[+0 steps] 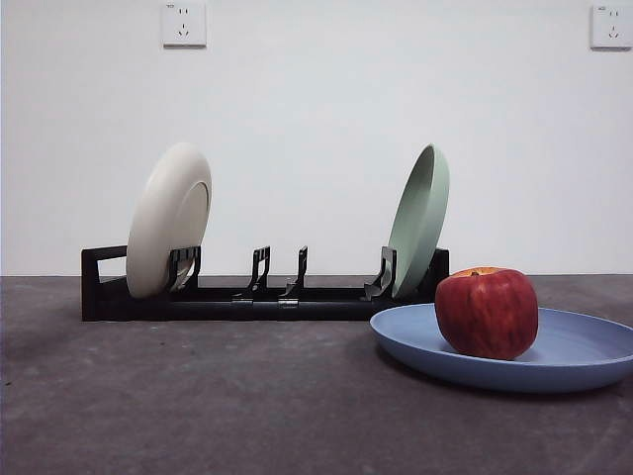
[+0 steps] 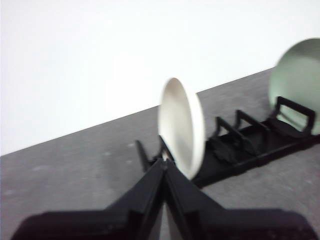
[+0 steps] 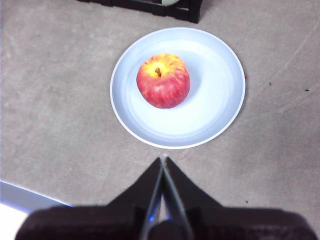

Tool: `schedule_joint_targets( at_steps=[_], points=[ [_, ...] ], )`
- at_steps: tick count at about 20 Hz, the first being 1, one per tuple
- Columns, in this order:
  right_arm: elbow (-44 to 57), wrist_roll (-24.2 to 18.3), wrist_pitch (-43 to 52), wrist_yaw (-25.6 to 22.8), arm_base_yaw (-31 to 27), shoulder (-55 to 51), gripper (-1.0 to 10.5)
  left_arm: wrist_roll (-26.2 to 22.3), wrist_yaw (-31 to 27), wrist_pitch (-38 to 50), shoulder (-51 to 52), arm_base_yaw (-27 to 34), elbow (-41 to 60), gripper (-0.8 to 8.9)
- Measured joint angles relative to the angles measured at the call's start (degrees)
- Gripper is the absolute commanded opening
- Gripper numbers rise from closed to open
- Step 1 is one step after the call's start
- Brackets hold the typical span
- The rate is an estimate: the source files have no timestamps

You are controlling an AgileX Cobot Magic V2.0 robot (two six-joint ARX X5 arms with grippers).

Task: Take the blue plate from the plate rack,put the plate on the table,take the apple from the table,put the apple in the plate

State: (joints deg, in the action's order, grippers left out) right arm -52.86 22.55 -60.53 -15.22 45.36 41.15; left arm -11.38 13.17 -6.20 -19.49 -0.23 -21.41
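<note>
We see the apple (image 1: 487, 312) sitting upright in the blue plate (image 1: 584, 356), stem dimple facing up, resting off-centre toward one side of it. The plate lies flat on the table (image 1: 198, 396), just in front of the plate rack's (image 1: 257, 297) end; its right edge is cut off in the front view. The rack runs lengthwise across the table and holds a cream-white plate (image 1: 168, 218) and a pale green plate (image 1: 419, 218) on edge. The right gripper (image 3: 163, 161) hovers short of the plate's near rim, jaws pressed together and holding nothing. The left gripper (image 2: 164, 162) also looks closed, though that view is blurred.
</note>
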Motion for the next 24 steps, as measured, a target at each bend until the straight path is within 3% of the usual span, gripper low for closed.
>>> schedule_joint_targets(
  at_steps=[5,9,13,16,24],
  points=[
    [0.0,0.0,-0.02,0.02,0.0,-0.02,0.0,1.62,0.31,7.39,4.24,1.79,13.46,-0.03],
    [0.0,0.02,-0.02,0.0,0.0,0.0,0.0,3.56,-1.03,8.09,10.43,2.14,19.45,-0.03],
    [0.0,0.0,-0.04,0.02,0.0,-0.02,0.0,4.59,-3.41,1.49,18.62,2.23,20.39,-0.03],
    [0.0,0.0,-0.09,0.02,0.0,-0.02,0.0,4.9,-4.46,-3.63,19.12,2.21,20.39,-0.03],
    [0.0,0.02,-0.09,0.02,0.0,-0.02,0.0,11.91,-7.91,-3.58,19.12,0.37,20.39,-0.03]
  ],
)
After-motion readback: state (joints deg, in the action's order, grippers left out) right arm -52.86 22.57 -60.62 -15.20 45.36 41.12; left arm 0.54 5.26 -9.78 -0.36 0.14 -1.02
